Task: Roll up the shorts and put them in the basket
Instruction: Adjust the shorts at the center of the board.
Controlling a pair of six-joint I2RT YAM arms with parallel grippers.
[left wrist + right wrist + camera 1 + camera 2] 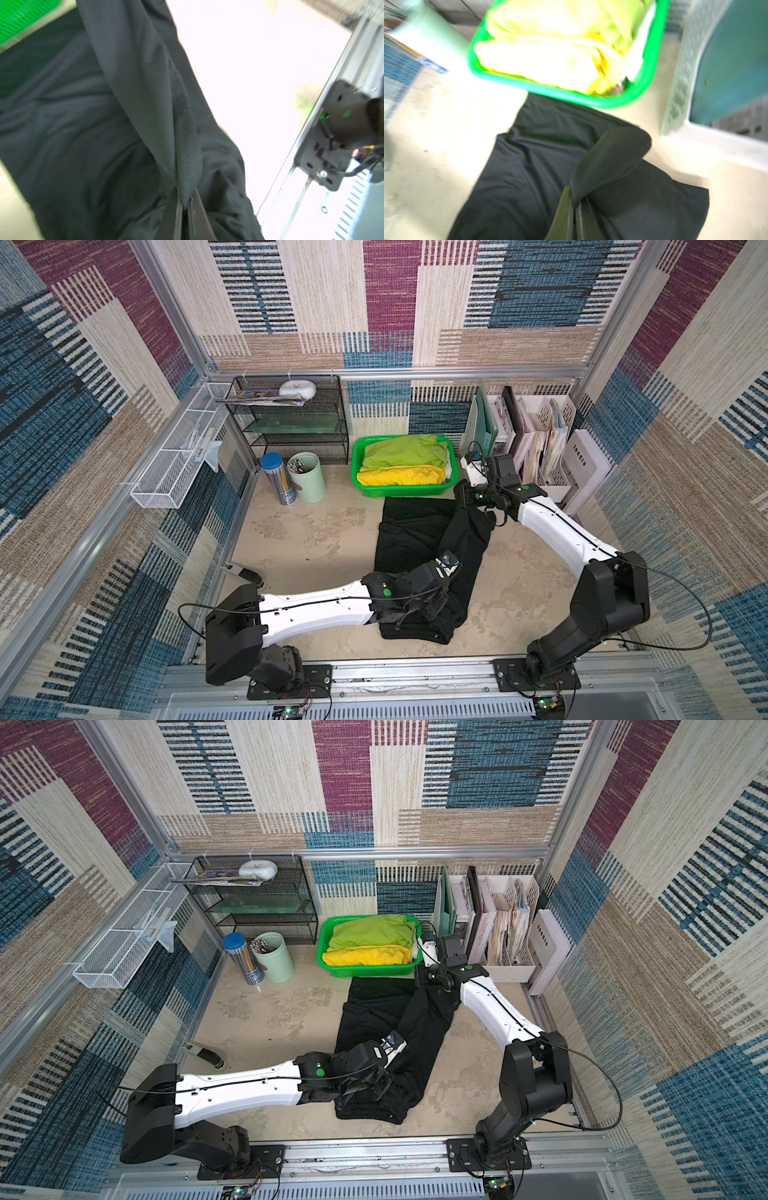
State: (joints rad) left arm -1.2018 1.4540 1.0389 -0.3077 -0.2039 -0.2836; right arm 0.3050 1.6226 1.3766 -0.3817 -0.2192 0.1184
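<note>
Where the shorts lie: the black shorts [415,539] are spread on the beige table [311,539] at the centre of both top views. Their upper edge is just below the green basket [361,472] and their lower end is near the bottom centre of the frame.
Shape of the shorts: the left part lies flat. The right part is pulled up into a diagonal ridge that runs from upper right to lower centre, between the two grippers.
Left gripper: in the left wrist view the left gripper [185,199] is at the lower centre of the frame, and its jaws are pressed together on a fold of the mesh fabric. In both top views this arm's wrist covers the lower part of the shorts.
Right gripper: in the right wrist view the right gripper [574,197] is at the bottom centre, and its jaws are pinched on a raised flap of the shorts. In both top views it is at the upper right corner of the garment.
Basket: it holds a lime-green cloth [403,450] lying on a yellow cloth [399,477].
Left of the basket: a mint cup [307,481] and a blue tube [276,477] stand side by side, well apart from the shorts.
</note>
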